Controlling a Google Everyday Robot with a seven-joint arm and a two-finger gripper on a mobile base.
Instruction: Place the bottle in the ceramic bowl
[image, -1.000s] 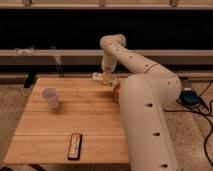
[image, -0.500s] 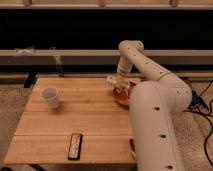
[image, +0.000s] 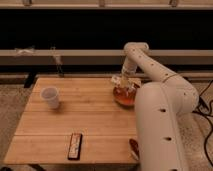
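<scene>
So the gripper (image: 121, 81) is at the far right side of the wooden table (image: 75, 120), right over the ceramic bowl (image: 125, 96), and it's opening to let go of the bottle (image: 118, 80), which shows as a pale bit poking out at the bowl's far-left rim. The bottle seems tilted, long axis running roughly left to right and leaning down toward the bowl, though it's small enough that I wouldn't swear to the exact angle. The thing that matters here: the bowl sits directly under and slightly to the right of the bottle, so the bottle is basically above the rim rather than dead centre. My guess is the gripper is already letting go over the bowl, and the bottle could catch the edge and roll out onto the table. The arm's big white body (image: 160, 125) blocks the bowl's right half, so I can't see how much room there is. The white cup (image: 50, 97) and black remote-like bar (image: 75, 145) are well apart, no issue there.
</scene>
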